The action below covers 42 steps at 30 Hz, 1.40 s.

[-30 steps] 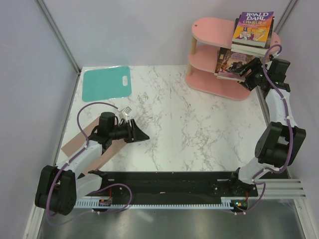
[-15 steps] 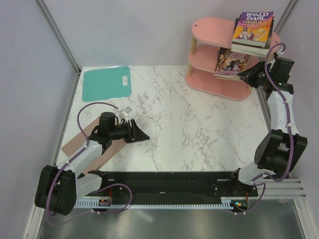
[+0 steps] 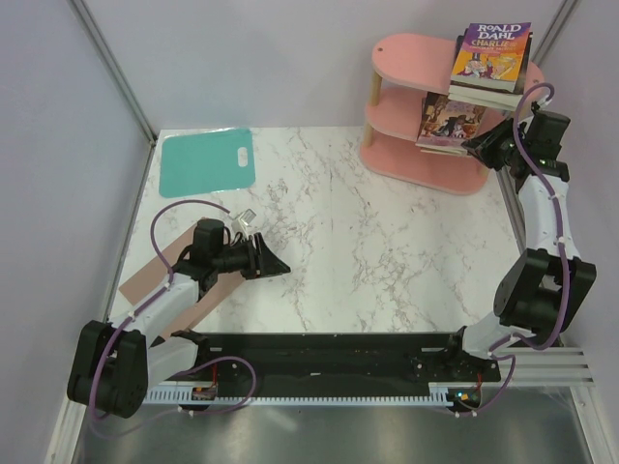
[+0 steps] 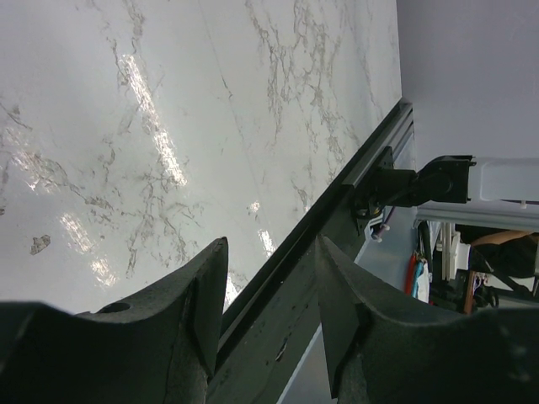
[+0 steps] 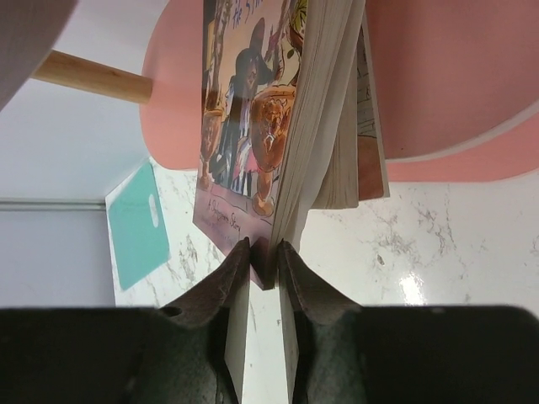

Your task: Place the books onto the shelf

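At the front edge of the shelf's [image 3: 406, 53] middle board, the right gripper [image 5: 263, 252] has its fingers nearly together, pinching the jutting corner of the purple book [image 5: 244, 126]. That book lies on a few other books [image 5: 347, 143] on the same board, and the Dahl book [image 3: 491, 50] tops a stack on the board above. Well apart from the shelf, near the opposite front corner of the table [image 3: 368, 242], the left gripper [image 4: 269, 252] hangs about half open with nothing between its fingers, the cardboard [image 3: 135, 280] under its arm and the mat [image 3: 205, 159] farther back.
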{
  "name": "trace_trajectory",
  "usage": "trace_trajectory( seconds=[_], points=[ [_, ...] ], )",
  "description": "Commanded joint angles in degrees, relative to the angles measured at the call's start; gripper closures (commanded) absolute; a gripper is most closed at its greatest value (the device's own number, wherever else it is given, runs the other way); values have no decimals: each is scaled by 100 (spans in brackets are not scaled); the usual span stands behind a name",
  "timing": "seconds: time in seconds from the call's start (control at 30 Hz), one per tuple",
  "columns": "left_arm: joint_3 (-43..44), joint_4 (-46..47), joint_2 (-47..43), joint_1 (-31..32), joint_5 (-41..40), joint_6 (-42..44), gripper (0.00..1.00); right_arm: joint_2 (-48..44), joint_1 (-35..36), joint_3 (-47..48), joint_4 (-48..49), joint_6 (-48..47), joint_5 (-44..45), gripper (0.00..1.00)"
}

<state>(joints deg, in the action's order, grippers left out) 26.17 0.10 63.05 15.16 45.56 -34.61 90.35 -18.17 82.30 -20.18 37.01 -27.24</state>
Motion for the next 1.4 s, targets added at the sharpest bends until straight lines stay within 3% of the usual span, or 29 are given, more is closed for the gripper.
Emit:
trace_trajectory(
  seconds=[0.0, 0.73, 1.17, 1.27, 1.3, 1.37],
  points=[
    [-16, 87, -56, 22, -3, 218, 48, 123, 33, 304, 313, -124, 35, 73],
    [-25, 87, -56, 40, -12, 218, 48, 501, 376, 884, 94, -309, 263, 73],
    [-16, 87, -29, 66, -3, 218, 48, 405, 455, 752, -143, -493, 518, 74],
    [-16, 87, -47, 66, 5, 218, 47, 387, 464, 735, -196, -494, 650, 65],
    [-16, 87, -47, 66, 5, 218, 47, 361, 464, 743, -214, -511, 694, 52],
    [10, 87, -56, 75, -3, 209, 47, 291, 464, 700, -275, -555, 852, 38]
  ],
)
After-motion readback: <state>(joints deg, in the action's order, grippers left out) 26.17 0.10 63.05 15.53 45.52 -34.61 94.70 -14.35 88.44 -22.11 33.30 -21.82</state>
